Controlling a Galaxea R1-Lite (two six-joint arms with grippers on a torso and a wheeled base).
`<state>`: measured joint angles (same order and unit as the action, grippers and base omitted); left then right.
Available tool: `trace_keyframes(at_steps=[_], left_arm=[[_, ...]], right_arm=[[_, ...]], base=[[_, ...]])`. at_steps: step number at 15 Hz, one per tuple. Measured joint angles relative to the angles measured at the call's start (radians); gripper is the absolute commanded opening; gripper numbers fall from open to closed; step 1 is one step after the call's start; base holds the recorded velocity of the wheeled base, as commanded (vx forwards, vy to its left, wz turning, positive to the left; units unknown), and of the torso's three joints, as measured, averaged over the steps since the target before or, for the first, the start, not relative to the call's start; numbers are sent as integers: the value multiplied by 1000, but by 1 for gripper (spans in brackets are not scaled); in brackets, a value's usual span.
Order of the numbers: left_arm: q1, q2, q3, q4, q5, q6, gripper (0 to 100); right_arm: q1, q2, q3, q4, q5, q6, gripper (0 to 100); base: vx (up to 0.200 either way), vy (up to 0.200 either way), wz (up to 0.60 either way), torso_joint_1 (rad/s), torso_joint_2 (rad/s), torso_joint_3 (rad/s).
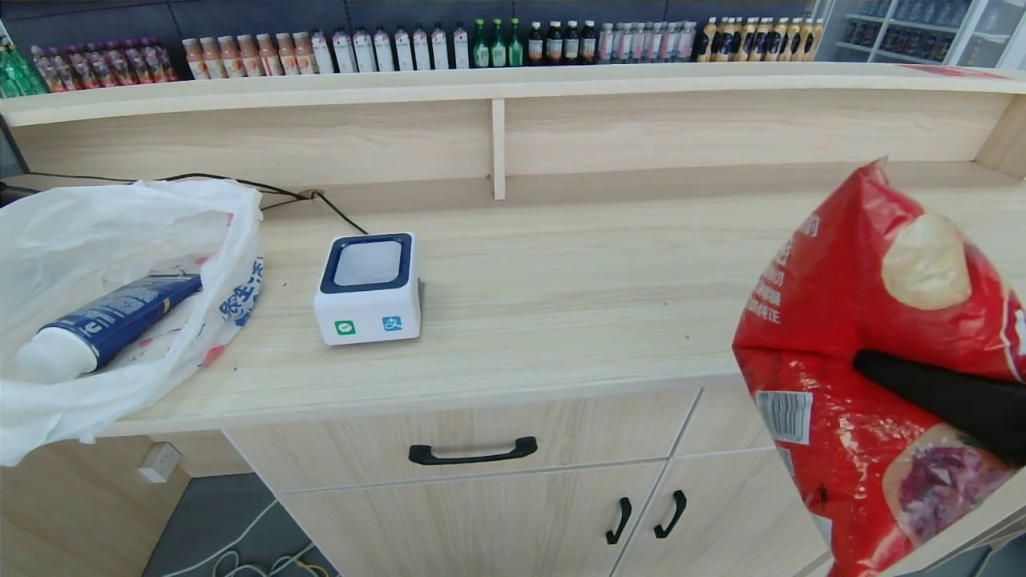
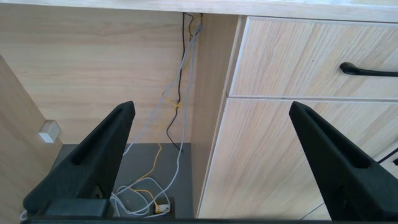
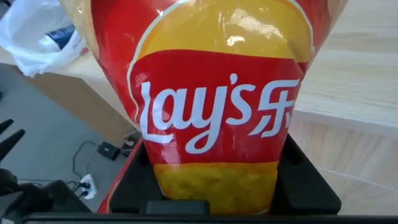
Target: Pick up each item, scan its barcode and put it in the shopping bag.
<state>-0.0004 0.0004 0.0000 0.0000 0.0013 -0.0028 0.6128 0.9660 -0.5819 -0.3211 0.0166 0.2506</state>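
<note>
While the right gripper (image 3: 214,180) squeezes the red chip bag (image 1: 874,320) with one finger on each side, the bag hangs in the air at the near right, over the front edge of the counter (image 1: 601,280). The bag looks light and puffy, full of air. Its skin is shiny and may slip, and the chips inside will break if it is pressed hard. A soft hold is best, with the white barcode patch (image 1: 784,417) left bare. The scanner (image 1: 369,287) sits in the middle of the counter, well apart from the chip bag, window facing up. The shopping bag (image 1: 120,216) lies at the far left with a blue tube (image 1: 112,320) inside. The left gripper (image 2: 211,155) is spread wide and holds nothing, low down by the cupboard door (image 2: 280,155).
</note>
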Motion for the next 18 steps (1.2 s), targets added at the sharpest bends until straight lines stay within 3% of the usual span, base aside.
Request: trace_keyframes(at_steps=[6,9,18], left_arm=[[0,0,0,0,0,0,100],[0,0,0,0,0,0,100],[0,0,0,0,0,1,100]], right_arm=[[29,58,128,-317,109,201,0],[78,95,165,-400,143,333,0],[204,294,277,-911,163,675,0]], base=[[0,0,0,0,0,0],[0,0,0,0,0,0],[0,0,0,0,0,0]])
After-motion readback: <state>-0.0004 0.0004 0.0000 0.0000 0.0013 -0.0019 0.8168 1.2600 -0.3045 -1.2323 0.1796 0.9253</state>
